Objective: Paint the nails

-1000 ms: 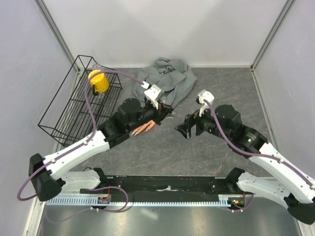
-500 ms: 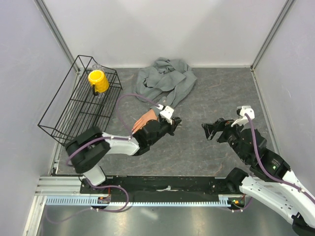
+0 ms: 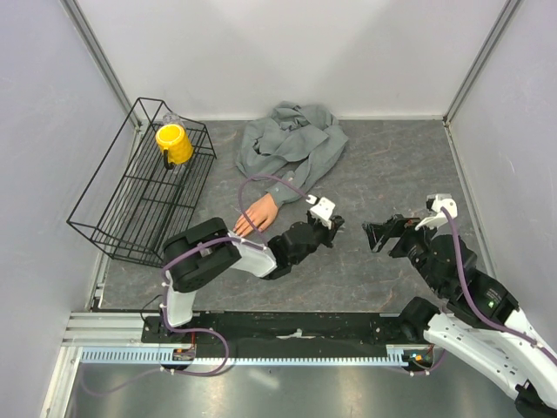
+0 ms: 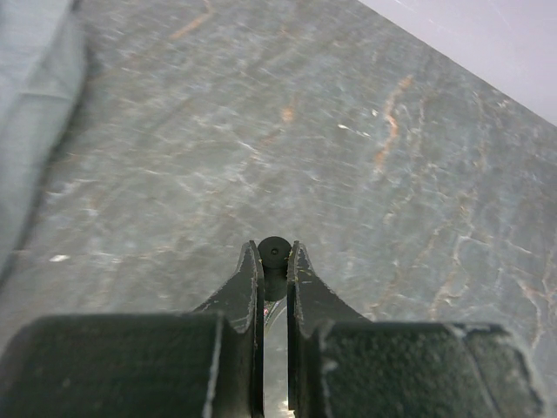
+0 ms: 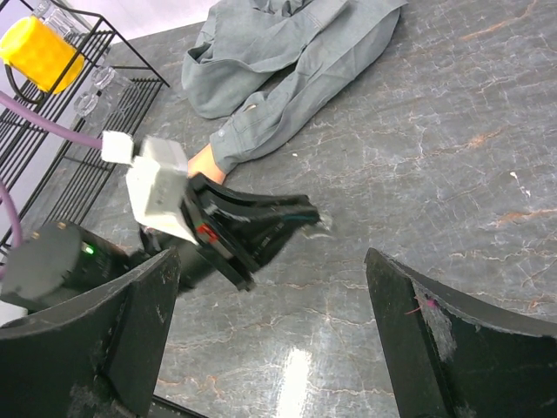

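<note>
My left claw [image 3: 333, 227] pinches a thin black stick [image 4: 275, 250], clear of the hand [image 3: 259, 213]; my right claw [image 3: 383, 235] gapes empty. Painted nails [image 3: 239, 230]? I cannot tell.

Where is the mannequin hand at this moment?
In the top view the mannequin hand lies on the table left of centre, at the end of the grey shirt sleeve, between the wire basket and the left gripper.
</note>
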Available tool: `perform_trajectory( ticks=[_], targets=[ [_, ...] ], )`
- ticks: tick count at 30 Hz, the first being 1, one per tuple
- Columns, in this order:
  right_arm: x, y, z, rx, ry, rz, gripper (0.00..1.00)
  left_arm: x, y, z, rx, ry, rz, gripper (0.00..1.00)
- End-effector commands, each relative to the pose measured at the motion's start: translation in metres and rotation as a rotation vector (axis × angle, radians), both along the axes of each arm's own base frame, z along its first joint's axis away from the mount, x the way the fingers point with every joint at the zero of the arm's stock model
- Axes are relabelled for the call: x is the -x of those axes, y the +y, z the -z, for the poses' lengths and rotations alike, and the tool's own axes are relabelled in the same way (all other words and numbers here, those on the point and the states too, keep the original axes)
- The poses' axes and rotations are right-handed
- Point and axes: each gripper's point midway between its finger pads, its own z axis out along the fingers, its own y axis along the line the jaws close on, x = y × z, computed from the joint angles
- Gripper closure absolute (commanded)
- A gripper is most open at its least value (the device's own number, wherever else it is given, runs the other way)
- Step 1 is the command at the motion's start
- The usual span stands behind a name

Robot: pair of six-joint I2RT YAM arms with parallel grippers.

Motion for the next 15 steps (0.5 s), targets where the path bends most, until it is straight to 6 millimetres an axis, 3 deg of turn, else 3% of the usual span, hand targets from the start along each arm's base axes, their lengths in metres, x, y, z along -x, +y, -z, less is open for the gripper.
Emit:
perform_trajectory(
  ticks=[1, 6, 12, 15],
  targets=[
    [0.002, -0.006, 0.001, -0.006, 0.003, 0.024, 0.06, -0.001, -0.021, -0.011, 0.095, -0.01, -0.039, 0.98],
    [0.006, -0.011, -0.002, -0.016, -0.005, 0.03, 0.07, 0.002, -0.036, 0.005, 0.076, 0.002, -0.035, 0.98],
    [0.008, -0.013, -0.002, -0.025, -0.007, 0.028, 0.06, 0.002, -0.04, 0.018, 0.062, 0.021, -0.04, 0.98],
    [0.008, -0.012, -0.001, -0.022, -0.004, 0.027, 0.06, 0.002, -0.04, 0.022, 0.043, 0.023, -0.045, 0.93]
  ],
)
